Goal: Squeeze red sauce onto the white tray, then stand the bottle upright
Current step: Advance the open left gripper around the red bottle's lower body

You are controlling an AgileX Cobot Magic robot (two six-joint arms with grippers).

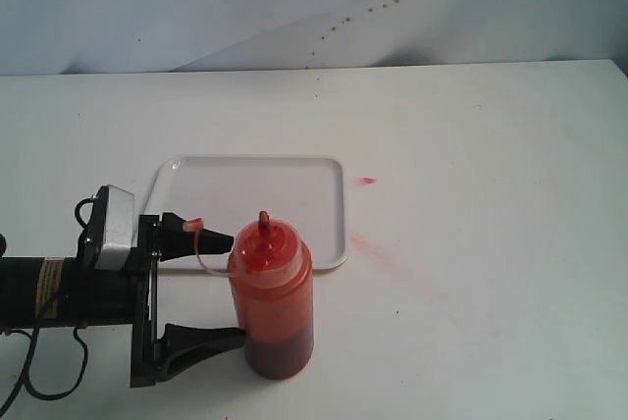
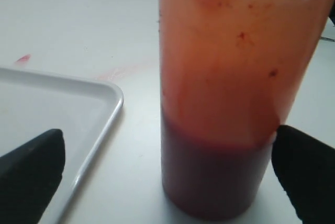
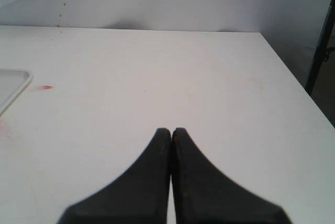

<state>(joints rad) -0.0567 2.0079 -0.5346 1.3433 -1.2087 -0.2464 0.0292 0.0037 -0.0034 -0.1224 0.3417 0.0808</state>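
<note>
Bottle [image 1: 272, 302] stands upright near the table's [image 1: 491, 243] front edge, left-arm side, just beside the tray [image 1: 245, 194]. Left end effector [image 1: 234, 288] is open, jaws only just reaching the bottle, not clamped. Tray looks bare, so likely the grasp step: close squarely mid-body, gently, avoiding an early squirt. Right end effector [image 3: 171, 135] is closed, empty.

- Your left arm [image 1: 59, 292] sits low at 8 o'clock in the exterior view, pointing toward 3.
- Your left gripper [image 1: 235, 288]: jaws spread wide apart.
- Your right gripper [image 3: 171, 132]: fingers pressed together.
</note>
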